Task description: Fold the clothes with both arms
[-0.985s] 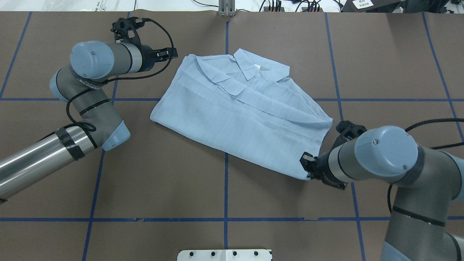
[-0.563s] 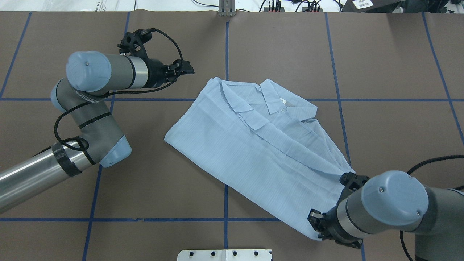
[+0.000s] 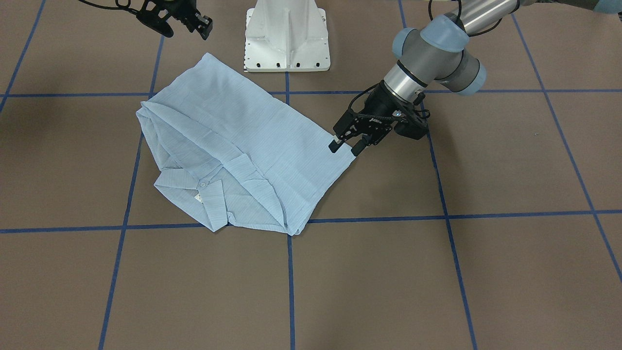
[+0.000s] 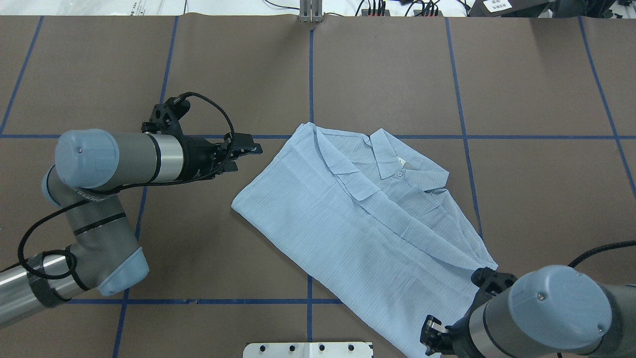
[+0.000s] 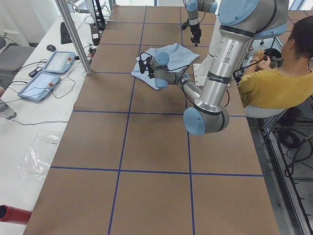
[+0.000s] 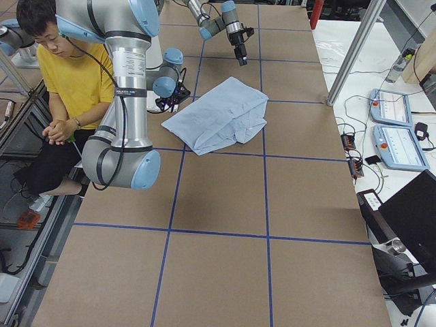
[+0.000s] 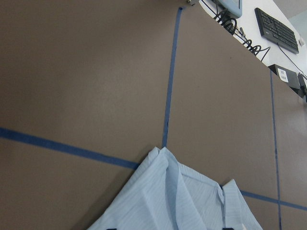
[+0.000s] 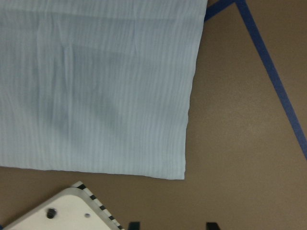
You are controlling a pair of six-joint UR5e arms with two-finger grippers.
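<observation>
The light blue striped shirt lies folded and flat on the brown table, collar away from the robot, and also shows in the front view. My left gripper is open, just above the shirt's left hem corner; it also shows in the overhead view. My right gripper is open at the shirt's near right corner. In the right wrist view that corner lies free on the table, ahead of the parted fingertips. The left wrist view shows the shirt's far shoulder.
The white pedestal base stands just beside the shirt's near edge. Blue tape lines grid the table. A person in yellow sits beside the robot. Control tablets lie past the far table edge.
The shirt has slid toward the robot along with the right gripper, whose fingers now stand apart off the corner. The left arm has swung toward the robot, close to the shirt's left corner.
</observation>
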